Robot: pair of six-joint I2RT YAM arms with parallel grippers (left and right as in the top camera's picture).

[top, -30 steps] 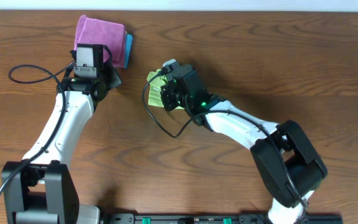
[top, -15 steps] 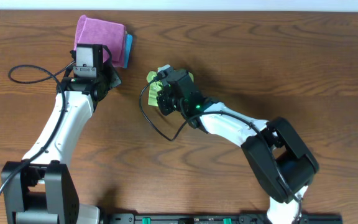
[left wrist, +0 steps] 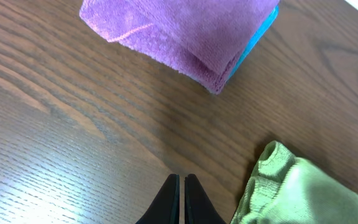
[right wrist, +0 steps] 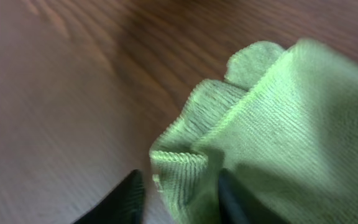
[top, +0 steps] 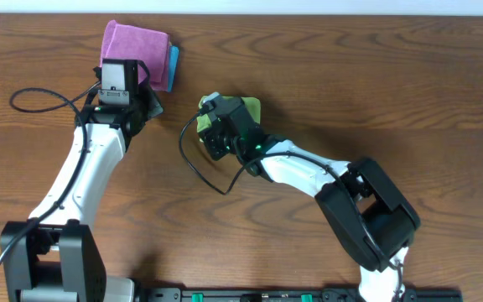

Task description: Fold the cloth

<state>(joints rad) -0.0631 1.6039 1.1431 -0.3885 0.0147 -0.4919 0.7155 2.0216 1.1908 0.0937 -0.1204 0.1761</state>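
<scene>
Purple cloth point(top: 132, 45) atop blue cloth point(top: 173, 67)

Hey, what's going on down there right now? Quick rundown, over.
Left gripper shut, empty, parked near purple cloth. Right gripper opening over a bunched edge of the green cloth. Cloth folded, a bit rumpled. Nothing in the way.

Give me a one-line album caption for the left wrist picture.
Shut left gripper over the wooden table, a purple cloth stacked on a blue one ahead, the green cloth at right.
</scene>
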